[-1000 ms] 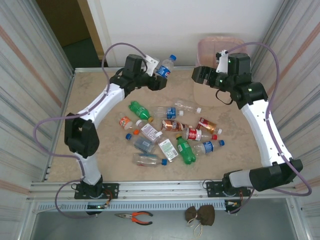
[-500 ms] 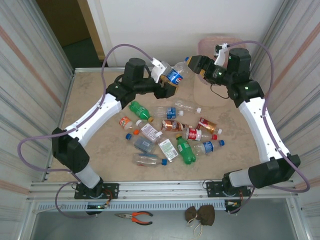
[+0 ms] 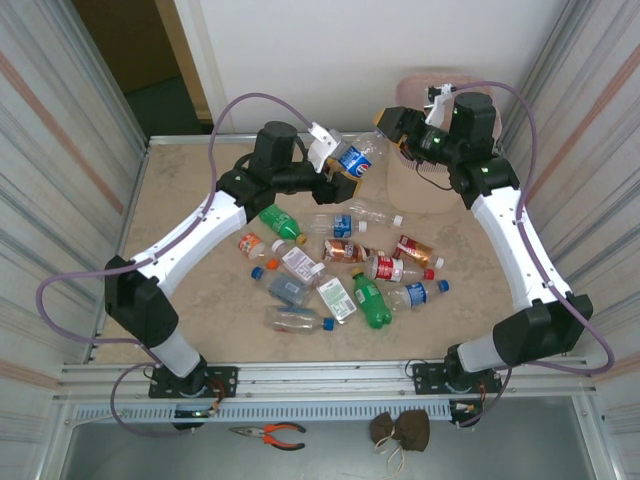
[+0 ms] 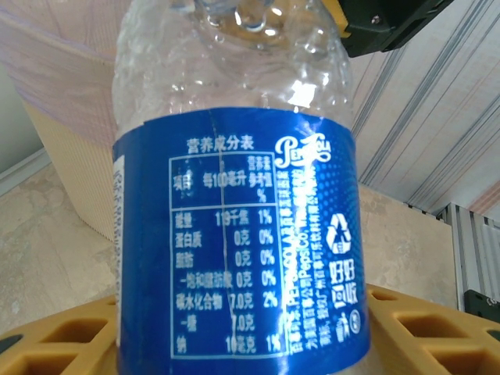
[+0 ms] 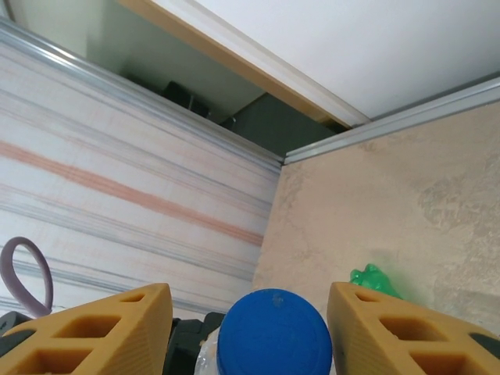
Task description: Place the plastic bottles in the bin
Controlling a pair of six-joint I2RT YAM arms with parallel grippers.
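My left gripper (image 3: 343, 172) is shut on a clear plastic bottle (image 3: 353, 158) with a blue Pepsi label (image 4: 234, 234), held up in the air left of the bin (image 3: 412, 185). The bin is pale pink and stands at the table's back right, with its wall (image 4: 55, 101) just behind the bottle. My right gripper (image 3: 388, 128) is at the bottle's top. Its yellow fingers (image 5: 101, 320) flank the blue cap (image 5: 273, 332), open, with a gap on the left side. Several other plastic bottles (image 3: 340, 270) lie loose on the table's middle.
A green bottle (image 3: 280, 222) lies just below the left arm. Corrugated walls (image 3: 60, 150) close in both sides. Pliers (image 3: 268, 433) and a brown pouch (image 3: 400, 430) lie on the front ledge below the arm bases.
The left arm carried the Pepsi bottle rightward toward the bin. The right gripper swung left to the bottle's cap, and its jaws narrowed around it.
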